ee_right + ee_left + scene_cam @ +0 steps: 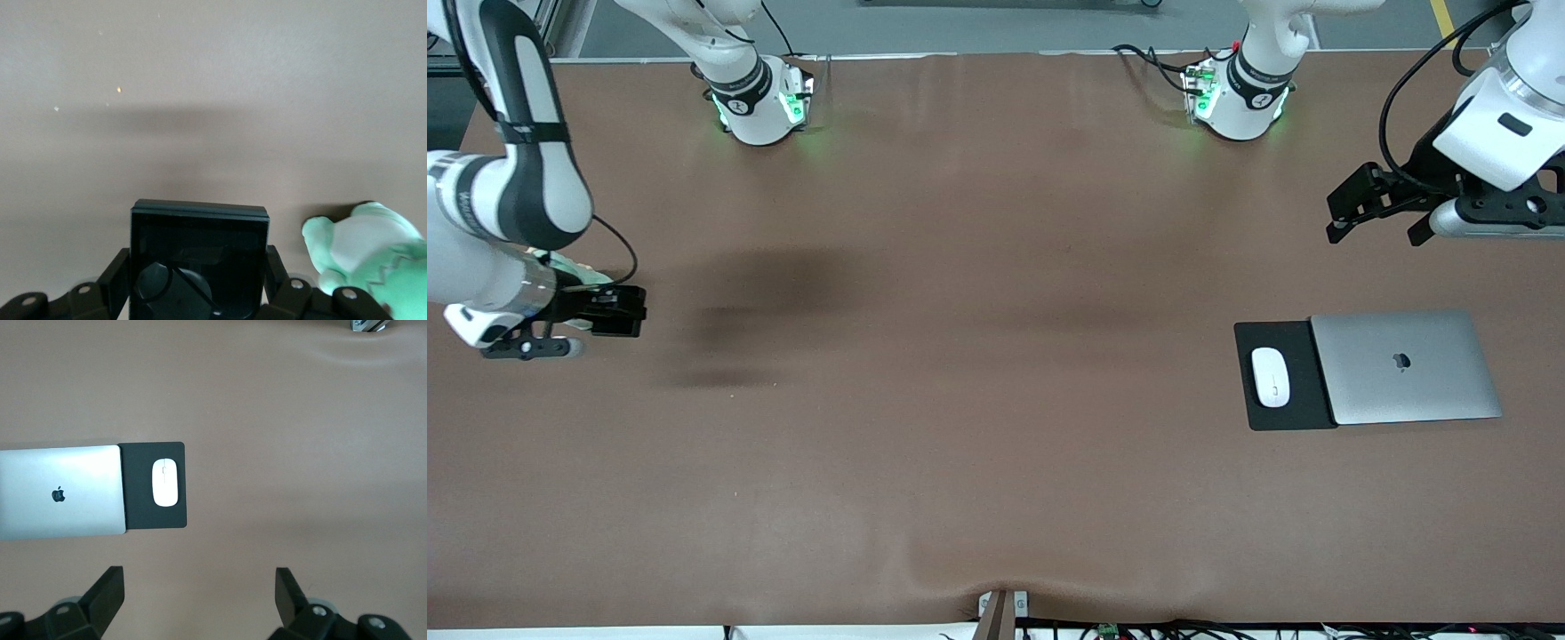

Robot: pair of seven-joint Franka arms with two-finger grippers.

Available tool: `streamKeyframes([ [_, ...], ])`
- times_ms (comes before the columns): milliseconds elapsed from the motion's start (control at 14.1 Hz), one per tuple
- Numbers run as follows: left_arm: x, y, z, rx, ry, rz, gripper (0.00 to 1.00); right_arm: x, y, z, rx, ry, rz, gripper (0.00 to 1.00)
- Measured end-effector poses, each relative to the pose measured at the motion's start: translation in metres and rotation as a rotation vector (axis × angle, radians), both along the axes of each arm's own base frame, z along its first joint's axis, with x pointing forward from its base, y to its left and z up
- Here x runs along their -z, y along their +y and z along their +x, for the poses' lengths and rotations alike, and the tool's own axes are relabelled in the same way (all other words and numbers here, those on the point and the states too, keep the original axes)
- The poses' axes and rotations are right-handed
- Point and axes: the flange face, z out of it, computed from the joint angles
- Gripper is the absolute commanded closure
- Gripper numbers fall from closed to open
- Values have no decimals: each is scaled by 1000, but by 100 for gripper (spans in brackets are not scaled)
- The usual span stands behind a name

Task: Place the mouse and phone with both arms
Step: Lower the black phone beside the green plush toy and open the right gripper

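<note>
Mouse [1271, 377] is lying on a black pad [1280, 413] just beside a closed silver laptop [1405, 366], toward the left arm's end of the table [978, 356]. Left gripper [1378, 213] is hanging over bare table w/ fingers [107, 593] spread wide, gripping nothing. Phone [615, 313] is sitting clamped between the fingers of the right gripper [609, 311], held up over the right arm's end of the table. A green and white plush toy [367, 250] is showing beside that gripper.
</note>
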Motion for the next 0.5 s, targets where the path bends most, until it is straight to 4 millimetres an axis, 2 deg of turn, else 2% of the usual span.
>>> streamKeyframes([
  [283, 1, -6, -2, 13, 10, 2, 0, 30, -3, -20, 4, -16, 0, 100],
  [496, 5, -3, -5, 11, 43, 9, 0, 60, -6, -40, 9, -36, -4, 100],
])
